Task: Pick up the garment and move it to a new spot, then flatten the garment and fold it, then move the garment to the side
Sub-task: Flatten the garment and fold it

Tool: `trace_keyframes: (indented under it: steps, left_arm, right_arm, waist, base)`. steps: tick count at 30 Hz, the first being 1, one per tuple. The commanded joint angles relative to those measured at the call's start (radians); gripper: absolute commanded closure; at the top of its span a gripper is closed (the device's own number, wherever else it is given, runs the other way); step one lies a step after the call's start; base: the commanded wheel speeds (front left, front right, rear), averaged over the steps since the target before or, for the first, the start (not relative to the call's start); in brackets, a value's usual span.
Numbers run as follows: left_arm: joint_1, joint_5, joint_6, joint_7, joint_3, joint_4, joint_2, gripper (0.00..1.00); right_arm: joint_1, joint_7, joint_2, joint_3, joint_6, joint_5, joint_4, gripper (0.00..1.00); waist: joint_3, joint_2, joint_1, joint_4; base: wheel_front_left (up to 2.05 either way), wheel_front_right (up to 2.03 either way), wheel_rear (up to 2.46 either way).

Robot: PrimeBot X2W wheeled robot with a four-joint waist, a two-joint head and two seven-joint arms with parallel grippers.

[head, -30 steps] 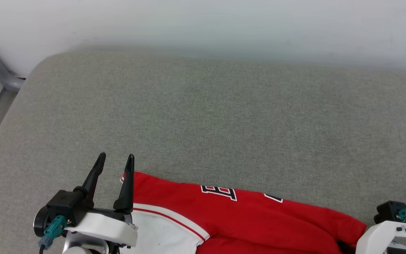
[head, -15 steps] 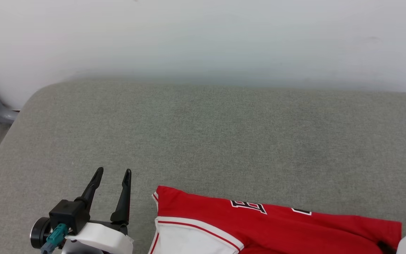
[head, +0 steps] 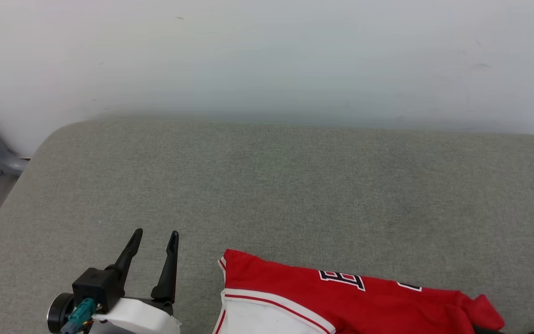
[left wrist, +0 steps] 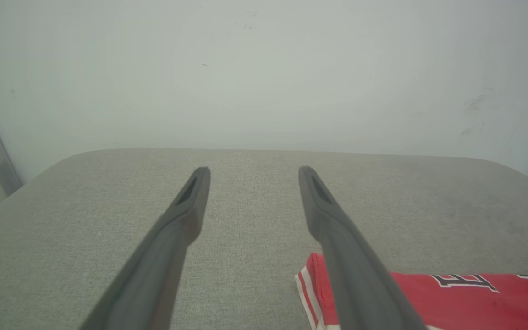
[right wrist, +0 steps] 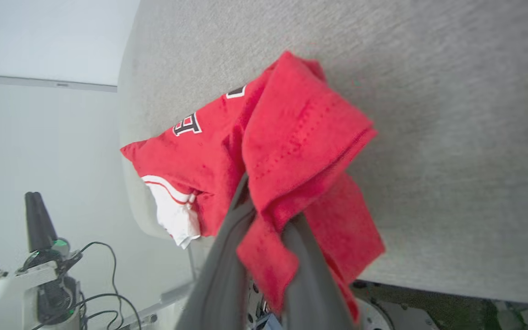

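My right gripper (right wrist: 268,206) is pinched shut on a bunched red corner of the shirt (head: 341,301), which lies along the desk's (head: 271,185) near edge (lettering up), presumably for dragging it somewhere new, while my left gripper (head: 156,233) hangs wide and empty just beside its other end.

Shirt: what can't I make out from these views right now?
Head view: the bottom edge cuts off the near part of the shirt, so its print reads only partly.
Right wrist view: bunched red cloth covers the tips of the right claw.
Left wrist view: a finger of the left claw hides part of the shirt's edge.
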Motion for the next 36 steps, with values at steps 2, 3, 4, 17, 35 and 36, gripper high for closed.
trace_keyframes:
  steps: [2,3,4,17,35,36]
  left_arm:
    - [0.005,-0.003,0.001,0.008,-0.004,0.009,0.003,0.00]
    - [0.003,-0.003,-0.001,0.011,-0.008,0.010,0.005,0.00]
    - [0.003,-0.003,-0.001,0.011,-0.008,0.010,0.005,0.00]
    - [-0.041,-0.011,-0.014,0.031,-0.032,0.014,0.002,0.00]
    - [-0.124,-0.007,-0.043,-0.004,-0.039,0.067,-0.040,0.00]
    - [-0.124,-0.006,-0.044,-0.005,-0.038,0.071,-0.042,0.00]
  right_arm:
    - [-0.027,0.063,0.009,0.028,0.000,0.269,0.100,1.00]
    - [-0.032,0.062,0.009,0.049,0.000,0.321,0.122,1.00]
    - [-0.032,0.062,0.009,0.049,0.000,0.321,0.122,1.00]
    - [-0.129,-0.163,0.008,0.547,0.000,0.636,0.213,1.00]
    - [-0.308,-0.456,0.007,0.897,0.000,0.575,0.292,0.00]
    - [-0.313,-0.460,0.007,0.904,0.000,0.563,0.283,0.00]
  waist:
    - [-0.014,0.0000,0.0000,0.026]
    - [-0.016,0.0000,0.0000,0.032]
    - [-0.016,0.0000,0.0000,0.032]
    - [0.014,0.0000,0.0000,0.096]
    - [0.131,0.0000,0.0000,0.132]
    - [0.129,0.0000,0.0000,0.129]
  base:
    - [0.00,0.00,0.00]
    - [0.00,0.00,0.00]
    - [0.00,0.00,0.00]
    - [0.00,0.00,0.00]
    - [0.00,0.00,0.00]
    - [0.00,0.00,0.00]
